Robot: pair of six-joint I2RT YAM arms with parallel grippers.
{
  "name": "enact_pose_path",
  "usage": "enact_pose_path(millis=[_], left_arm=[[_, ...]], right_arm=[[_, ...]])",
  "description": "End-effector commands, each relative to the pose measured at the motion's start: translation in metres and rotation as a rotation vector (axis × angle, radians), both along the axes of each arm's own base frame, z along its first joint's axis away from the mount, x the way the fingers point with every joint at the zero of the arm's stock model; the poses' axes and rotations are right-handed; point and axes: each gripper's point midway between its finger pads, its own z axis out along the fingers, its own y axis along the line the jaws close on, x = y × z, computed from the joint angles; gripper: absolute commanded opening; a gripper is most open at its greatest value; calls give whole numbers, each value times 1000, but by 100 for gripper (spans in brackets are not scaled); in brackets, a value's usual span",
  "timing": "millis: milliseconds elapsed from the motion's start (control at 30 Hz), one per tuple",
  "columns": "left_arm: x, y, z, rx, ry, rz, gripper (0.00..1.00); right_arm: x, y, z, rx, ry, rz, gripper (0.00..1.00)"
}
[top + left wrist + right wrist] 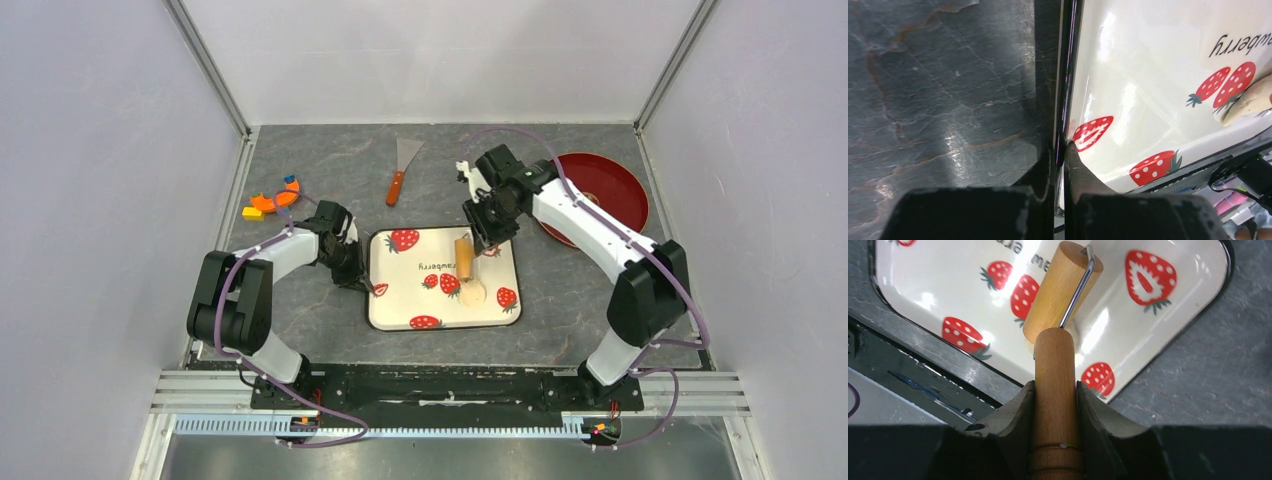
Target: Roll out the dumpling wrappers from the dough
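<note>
Tan wooden roller with a steel wire bracket (464, 257) down on the white strawberry-print tray (400, 300), barrel just behind the small pale cream lump of dough (472, 292). Touching it or just short of it: cannot tell from above. Dough near the tray's front right, roundish and somewhat flattened, not thin enough to pass for a wrapper.

Right tool (1055, 390) clamped on the roller's round handle, one finger to each side. Left tool (1064, 150) closed together on the tray's dark left rim, pinning it to the grey slate-look table (300, 190).

Off the tray and well apart: metal scraper with a reddish-brown handle (400, 172) at the back, round dark red plate (610, 185) behind the right arm, small orange and yellow pieces (270, 203) at the left.

Judged to be the rolling step itself, and early in it: one lump, no finished wrapper in sight. Next move calls for drawing the barrel forward over the dough under steady downward pressure, with the handle low enough for the barrel to lie flat and the tray held fast. Worth watching for dough sticking to the wood and lifting, or spreading lopsided.
</note>
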Motion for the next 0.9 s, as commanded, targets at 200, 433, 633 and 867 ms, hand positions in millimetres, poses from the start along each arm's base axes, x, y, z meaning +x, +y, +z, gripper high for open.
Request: enact_pose_path(millis=[200, 433, 633, 867], left_arm=[[10, 42, 4, 238, -53, -32, 2], [8, 45, 0, 252, -38, -44, 2], [9, 45, 1, 256, -37, -43, 2], [8, 44, 0, 252, -30, -46, 2]], right_arm=[[-11, -31, -5, -18, -29, -23, 0], [-17, -20, 7, 60, -26, 25, 0], [-30, -8, 10, 96, 4, 78, 0], [-45, 1, 10, 80, 38, 130, 0]])
